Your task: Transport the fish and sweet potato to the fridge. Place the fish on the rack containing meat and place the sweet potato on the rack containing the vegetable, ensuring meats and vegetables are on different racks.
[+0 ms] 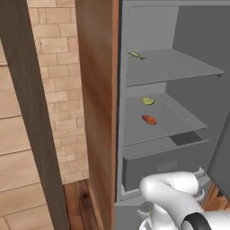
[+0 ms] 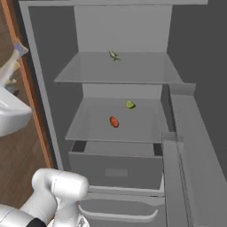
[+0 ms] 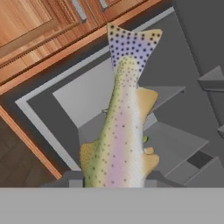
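The fish (image 3: 122,131), pale and speckled with a spotted tail, rises tail-up between the fingertips of my gripper (image 3: 113,181), which is shut on it. Beyond it stands the open fridge (image 3: 83,98). On the fridge's (image 1: 148,27) higher shelf, the rack containing meat (image 1: 179,67), lies the thin olive-green meat (image 1: 136,55) near the back left. The lower shelf (image 1: 179,121) carries the yellow-green vegetable (image 1: 148,101) and, in front of it, the reddish-orange sweet potato (image 1: 149,120). The right base view shows the meat (image 2: 114,55), vegetable (image 2: 130,104) and sweet potato (image 2: 114,122) too.
A box drawer (image 2: 115,168) sits under the shelves. The fridge door (image 2: 190,146) with its bins stands open on the right. A tall wooden panel (image 1: 96,90) borders the fridge on the left, beside a brick wall (image 1: 49,67) and a dark post (image 1: 31,112).
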Robot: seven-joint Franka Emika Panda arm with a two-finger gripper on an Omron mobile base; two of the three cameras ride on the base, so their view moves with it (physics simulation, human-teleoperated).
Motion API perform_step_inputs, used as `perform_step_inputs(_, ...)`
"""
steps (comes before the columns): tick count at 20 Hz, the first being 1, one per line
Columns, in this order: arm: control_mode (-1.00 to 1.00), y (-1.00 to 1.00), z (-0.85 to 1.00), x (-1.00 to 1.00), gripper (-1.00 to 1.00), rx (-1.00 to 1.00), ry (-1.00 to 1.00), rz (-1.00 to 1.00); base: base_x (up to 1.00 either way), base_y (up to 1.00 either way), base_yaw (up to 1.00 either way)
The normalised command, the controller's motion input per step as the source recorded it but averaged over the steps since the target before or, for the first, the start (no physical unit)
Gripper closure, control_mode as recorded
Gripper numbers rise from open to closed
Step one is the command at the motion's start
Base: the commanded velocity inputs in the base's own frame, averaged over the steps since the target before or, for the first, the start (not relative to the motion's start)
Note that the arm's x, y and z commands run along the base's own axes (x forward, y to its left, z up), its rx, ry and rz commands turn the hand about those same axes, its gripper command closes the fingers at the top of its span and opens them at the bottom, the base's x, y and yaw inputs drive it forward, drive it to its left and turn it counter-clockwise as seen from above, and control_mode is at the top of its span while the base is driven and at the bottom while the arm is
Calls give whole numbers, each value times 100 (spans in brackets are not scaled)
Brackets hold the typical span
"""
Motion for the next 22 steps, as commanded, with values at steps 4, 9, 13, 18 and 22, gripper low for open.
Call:
perform_step_inputs(4, 100, 0, 0, 0, 100, 0, 0, 0, 100, 0, 0)
perform_step_inputs(9, 100, 0, 0, 0, 100, 0, 0, 0, 93, -12, 3)
perform_step_inputs(13, 100, 0, 0, 0, 100, 0, 0, 0, 60, -16, 28)
perform_step_inputs(18, 100, 0, 0, 0, 100, 0, 0, 0, 17, -2, 15)
perform_step_inputs(22, 100, 0, 0, 0, 100, 0, 0, 0, 2, 0, 2)
